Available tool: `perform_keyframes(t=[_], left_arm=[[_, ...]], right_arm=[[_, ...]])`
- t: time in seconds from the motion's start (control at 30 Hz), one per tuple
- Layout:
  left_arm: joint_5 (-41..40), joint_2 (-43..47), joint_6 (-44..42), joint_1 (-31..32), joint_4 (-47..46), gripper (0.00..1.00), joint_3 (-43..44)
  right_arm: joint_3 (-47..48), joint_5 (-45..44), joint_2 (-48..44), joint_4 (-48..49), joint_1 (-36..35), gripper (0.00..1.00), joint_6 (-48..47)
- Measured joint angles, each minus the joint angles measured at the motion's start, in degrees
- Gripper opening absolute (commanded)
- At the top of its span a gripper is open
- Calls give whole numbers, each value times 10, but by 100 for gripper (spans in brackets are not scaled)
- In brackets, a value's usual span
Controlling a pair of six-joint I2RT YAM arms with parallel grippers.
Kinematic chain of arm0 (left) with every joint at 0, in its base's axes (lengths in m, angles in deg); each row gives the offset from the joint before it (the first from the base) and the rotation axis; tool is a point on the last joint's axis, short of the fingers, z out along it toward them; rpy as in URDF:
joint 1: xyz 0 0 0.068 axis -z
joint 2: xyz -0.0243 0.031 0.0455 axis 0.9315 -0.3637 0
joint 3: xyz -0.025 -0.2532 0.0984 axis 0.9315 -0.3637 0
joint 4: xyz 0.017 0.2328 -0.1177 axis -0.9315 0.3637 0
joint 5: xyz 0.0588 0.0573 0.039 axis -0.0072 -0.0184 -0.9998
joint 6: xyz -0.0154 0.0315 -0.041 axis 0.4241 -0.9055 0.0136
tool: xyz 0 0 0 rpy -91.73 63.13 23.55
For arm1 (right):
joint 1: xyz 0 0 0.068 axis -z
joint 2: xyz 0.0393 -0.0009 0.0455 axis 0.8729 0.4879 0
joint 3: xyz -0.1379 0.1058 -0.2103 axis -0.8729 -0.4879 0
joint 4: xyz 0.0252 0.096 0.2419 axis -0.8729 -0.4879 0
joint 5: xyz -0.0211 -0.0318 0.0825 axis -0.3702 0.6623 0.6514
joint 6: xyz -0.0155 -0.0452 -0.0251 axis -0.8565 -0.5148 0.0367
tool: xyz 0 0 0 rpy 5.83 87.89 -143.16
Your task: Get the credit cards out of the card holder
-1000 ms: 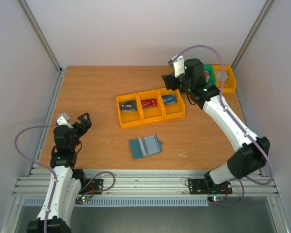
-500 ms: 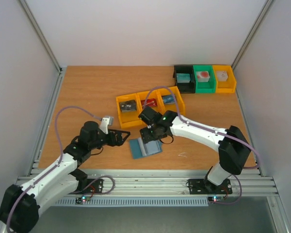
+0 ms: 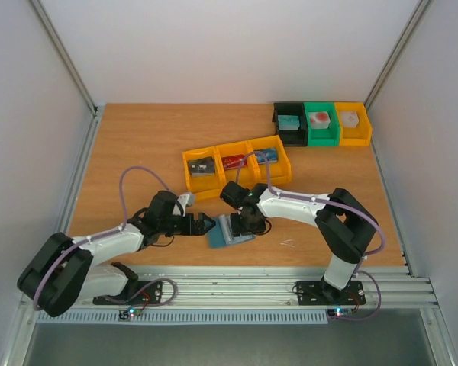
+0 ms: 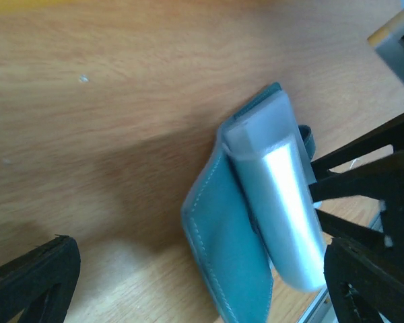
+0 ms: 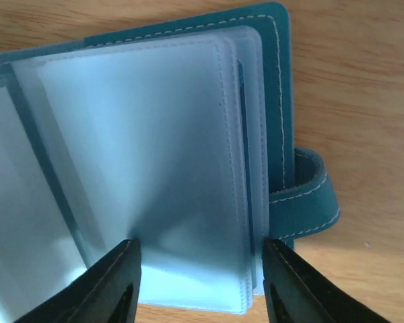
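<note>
Right gripper (image 5: 202,286): jaws part-open, straddling the clear sleeves (image 5: 148,148) of the card holder (image 3: 223,238); nothing seen clamped. Left gripper (image 3: 204,223): jaws wide, empty, just left of the holder, at lower centre of the overhead view. Credit cards (image 3: 233,161): one in each yellow bin (image 3: 214,187), above centre, apart from the holder.

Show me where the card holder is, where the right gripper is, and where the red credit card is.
card holder (image 5: 155,134): right wrist view, on its clear plastic sleeve.
right gripper (image 5: 200,262): right wrist view, midway between its two fingertips.
red credit card (image 3: 234,162): top view, on the middle of the card's face.
</note>
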Motion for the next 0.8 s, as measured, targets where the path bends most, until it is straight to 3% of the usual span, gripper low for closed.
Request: perform_keyframes(t=[0.3,0.5,0.63,0.67,0.8], left_arm=[[7,-53,38,32,-89,98,-14],[-10,-85,56,44,-120,56,-13],[-28,-94,65,47,-117,7,-15],[-32,-95,65,48,-115,1,-16],[-29,-90,48,49,-115,0,-16]], right_arm=[[-36,54,-21,79,-5,39,37],[-85,95,-52,151,-7,38,51],[-92,114,-59,172,-6,41,49],[-96,119,-67,175,-2,42,46],[-110,138,-134,159,29,49,15]])
